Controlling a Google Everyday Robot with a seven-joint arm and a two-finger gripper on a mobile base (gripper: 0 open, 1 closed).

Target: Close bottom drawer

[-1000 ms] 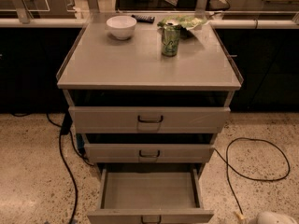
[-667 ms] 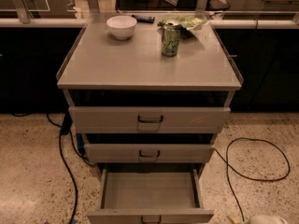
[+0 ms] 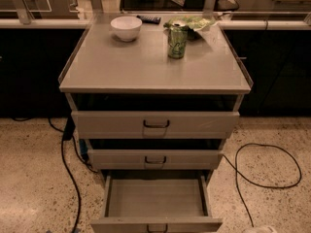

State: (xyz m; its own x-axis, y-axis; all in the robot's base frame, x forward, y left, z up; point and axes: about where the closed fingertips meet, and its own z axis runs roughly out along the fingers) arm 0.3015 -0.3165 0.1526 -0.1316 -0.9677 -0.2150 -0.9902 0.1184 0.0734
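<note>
Pulled out at foot of cabinet (image 3: 155, 67): bottom drawer (image 3: 155, 198), front and handle (image 3: 156, 227) cropped by lower edge. Only a pale sliver of gripper (image 3: 260, 230) at lower right; cannot tell whether open or closed.

The lower edge crops the front of the bottom drawer (image 3: 155, 200) and the tool (image 3: 260, 229) at lower right.

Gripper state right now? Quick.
Gripper: state cannot be told. Only a pale rounded part shows at the bottom-right frame edge, right of the pulled-out grey-beige metal bottom drawer, apart from it.
</note>
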